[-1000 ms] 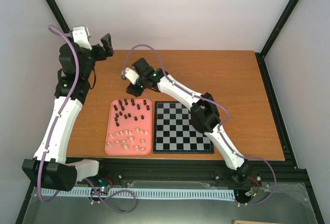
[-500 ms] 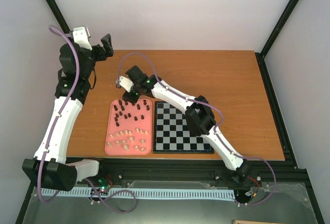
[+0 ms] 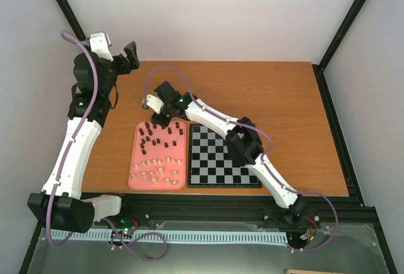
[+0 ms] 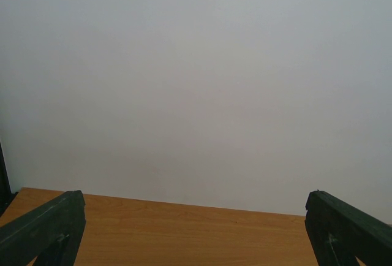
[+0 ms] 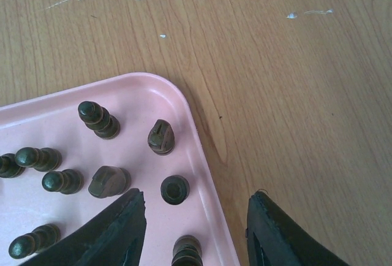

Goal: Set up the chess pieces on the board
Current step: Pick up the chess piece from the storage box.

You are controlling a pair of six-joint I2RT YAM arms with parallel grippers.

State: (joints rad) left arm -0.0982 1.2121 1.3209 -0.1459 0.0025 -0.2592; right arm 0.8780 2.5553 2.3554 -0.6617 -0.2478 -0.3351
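Left pincer [image 3: 130, 55] hangs spread wide over the wooden bench's [image 3: 284, 110] far-left corner. Dark brown and pale cream chess pieces [image 3: 153, 140] all sit in the pink rounded tray [image 3: 134, 182] by the front edge. Right pincer [image 5: 196, 208] is coming down over the tray's far corner, jaws apart but narrowing round a dark piece [image 5: 186, 250]. The black-and-grey checked board [image 3: 218, 160] alongside is bare, so this looks like the first pick.

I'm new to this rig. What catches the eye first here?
The pink tray, left of the board, is crowded with chess pieces: dark ones at its far end, cream ones nearer. The board itself is bare. The right gripper hovers open at the tray's far end, while the left gripper faces the back wall.
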